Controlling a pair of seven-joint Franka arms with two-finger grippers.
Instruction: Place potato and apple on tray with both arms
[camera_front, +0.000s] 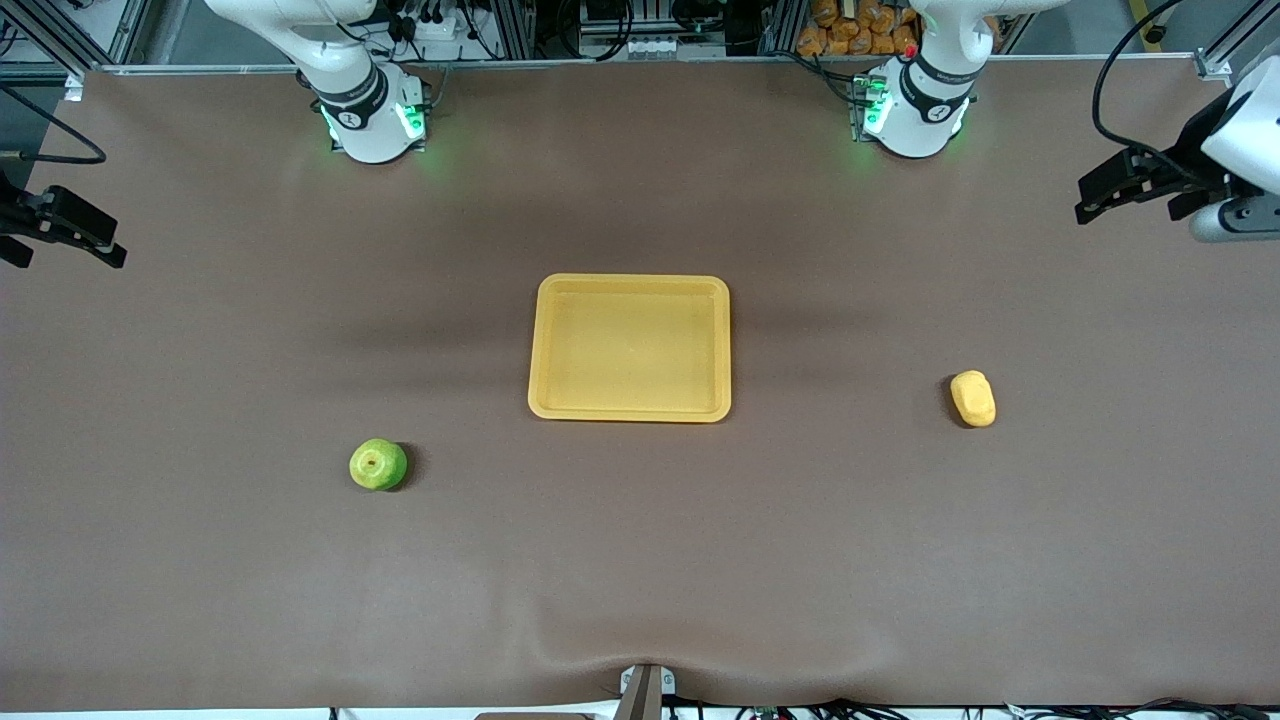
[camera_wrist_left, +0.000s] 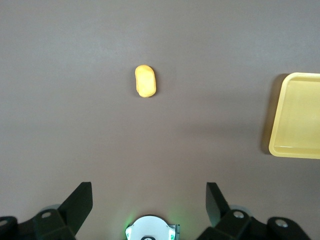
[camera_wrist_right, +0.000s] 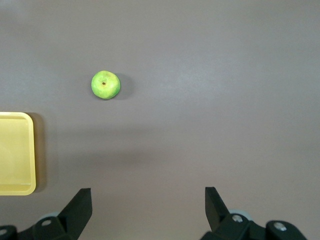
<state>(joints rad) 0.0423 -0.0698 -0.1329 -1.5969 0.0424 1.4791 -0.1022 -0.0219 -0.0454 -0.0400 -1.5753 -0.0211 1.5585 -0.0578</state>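
Matte brown table: rimmed plastic tray, round apple, lumpy potato; both grippers' fingers spread wide, empty.

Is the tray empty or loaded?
Empty: the tray shows bare floor; apple and potato both lie on the table.

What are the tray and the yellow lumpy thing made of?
The tray looks like smooth moulded plastic with a rounded rim and a soft sheen. The potato looks smooth, evenly coloured and matte, so it may be a plastic or foam toy; I can't be sure.
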